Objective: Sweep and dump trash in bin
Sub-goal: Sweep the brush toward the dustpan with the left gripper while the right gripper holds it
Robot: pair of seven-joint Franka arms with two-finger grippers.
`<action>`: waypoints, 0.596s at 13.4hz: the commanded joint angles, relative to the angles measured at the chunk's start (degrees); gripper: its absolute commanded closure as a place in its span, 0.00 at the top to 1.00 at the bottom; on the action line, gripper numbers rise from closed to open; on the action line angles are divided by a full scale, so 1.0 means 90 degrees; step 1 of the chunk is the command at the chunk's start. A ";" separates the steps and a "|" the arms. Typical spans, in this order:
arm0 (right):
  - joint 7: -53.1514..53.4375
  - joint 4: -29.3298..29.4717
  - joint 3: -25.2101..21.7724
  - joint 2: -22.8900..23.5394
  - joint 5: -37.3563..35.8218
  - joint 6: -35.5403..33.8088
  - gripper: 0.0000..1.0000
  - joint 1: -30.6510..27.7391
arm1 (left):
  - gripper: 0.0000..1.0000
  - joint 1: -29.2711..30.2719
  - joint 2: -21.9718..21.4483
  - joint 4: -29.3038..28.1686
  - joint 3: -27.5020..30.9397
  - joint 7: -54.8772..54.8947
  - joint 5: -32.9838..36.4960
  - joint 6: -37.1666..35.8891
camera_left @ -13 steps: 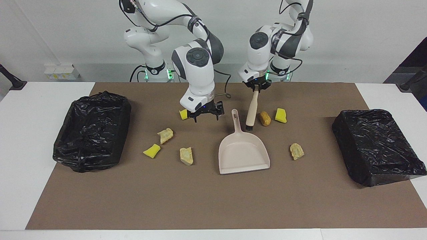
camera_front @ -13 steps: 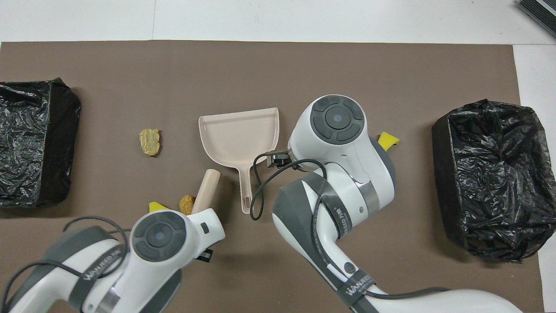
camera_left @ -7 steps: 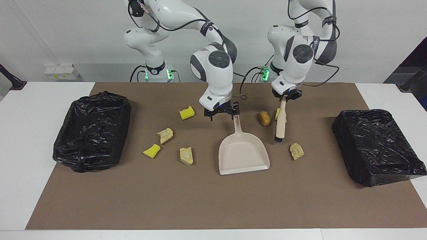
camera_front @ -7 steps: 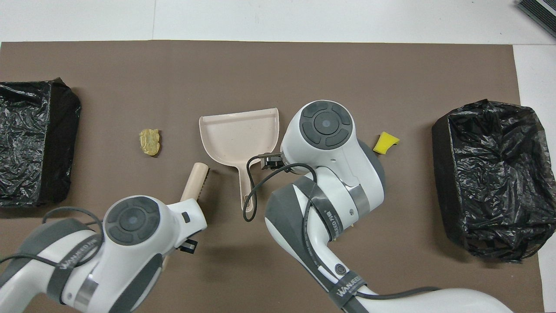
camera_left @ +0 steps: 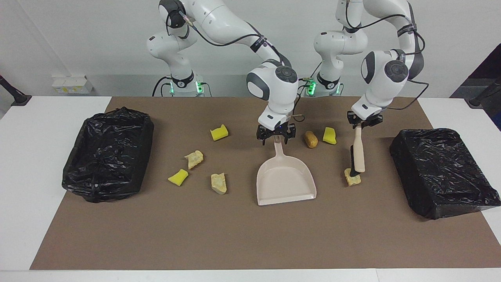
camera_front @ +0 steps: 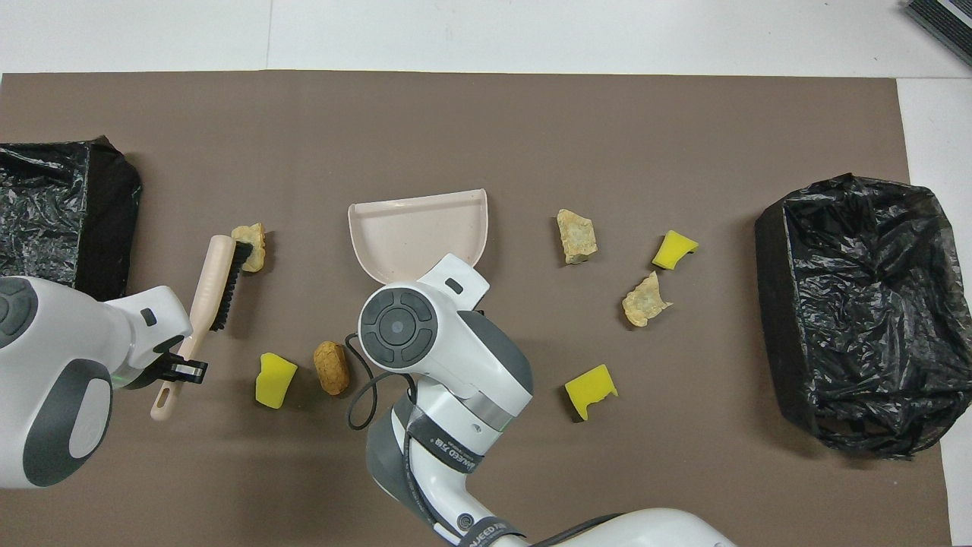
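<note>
My left gripper is shut on the handle of the beige brush, which hangs tilted. Its bristles touch a beige lump of trash, also in the overhead view. My right gripper stands open astride the handle end of the beige dustpan, which lies flat on the mat. A brown oval lump and a yellow wedge lie between the two grippers. Toward the right arm's end lie two yellow wedges and two beige lumps.
A black-bagged bin stands at the right arm's end of the brown mat, and another at the left arm's end, close to the brush. White table borders the mat on three sides.
The left arm carried the brush from beside the dustpan handle toward its own end, down to the beige lump. The right gripper moved from near a yellow wedge onto the dustpan handle.
</note>
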 commanded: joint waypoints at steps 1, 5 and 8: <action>0.0108 0.0123 0.0007 0.0054 -0.0226 0.0051 0.50 -0.0007 | 0.00 0.0110 0.0041 0.0007 -0.0094 0.0042 0.0080 0.0500; 0.0020 0.0142 0.0007 0.0034 -0.0197 0.0119 0.00 -0.0017 | 0.00 0.0266 0.1035 0.1000 -0.0094 0.1162 0.0246 0.0912; -0.0582 0.0123 0.0007 -0.0150 -0.0120 0.0061 0.00 -0.0124 | 0.00 0.0257 0.1787 0.1665 -0.0094 0.1867 0.0605 0.0961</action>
